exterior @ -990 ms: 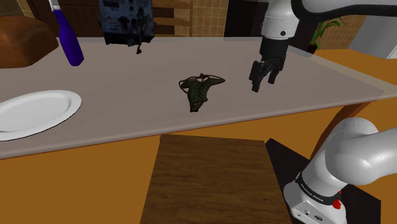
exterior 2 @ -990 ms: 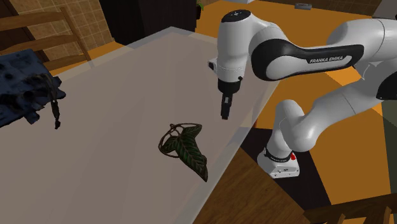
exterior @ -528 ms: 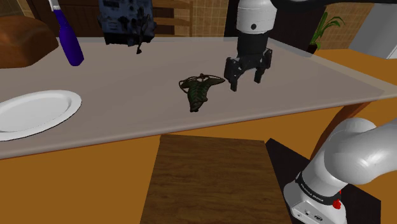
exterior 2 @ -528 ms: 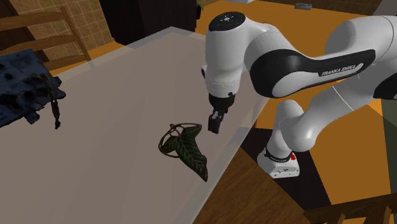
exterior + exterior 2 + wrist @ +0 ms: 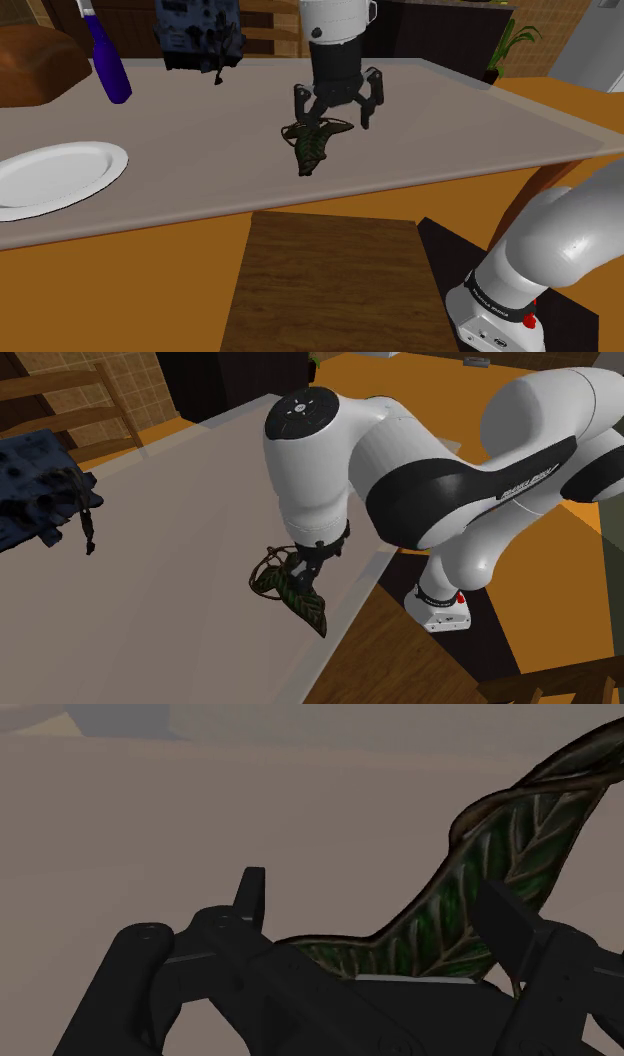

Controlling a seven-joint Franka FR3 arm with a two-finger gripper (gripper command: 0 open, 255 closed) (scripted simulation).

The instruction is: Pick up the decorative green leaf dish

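Note:
The leaf dish (image 5: 313, 146) is dark green with raised veins and a brown twisted stem rim. It lies flat on the grey table (image 5: 200, 150), toward the near edge. My black gripper (image 5: 334, 118) hangs just above the dish's far end, open, with the fingers spread wide. In the second exterior view the arm's big white joint covers most of the gripper (image 5: 308, 574), which is low over the leaf dish (image 5: 298, 597). In the wrist view the leaf dish (image 5: 470, 904) runs between the two fingers (image 5: 251, 894), which do not touch it.
A white plate (image 5: 55, 175) sits at the shoulder view's left. A purple bottle (image 5: 108, 65), a dark blue machine (image 5: 198, 35) and a brown lump (image 5: 35, 65) line the table's far side. The table's near edge runs close to the dish, above the wooden stand top (image 5: 330, 280).
The arm has swung toward the shoulder view's left, from beside the dish to right over it, and come a little higher. The fingers stay apart. The dish has not moved.

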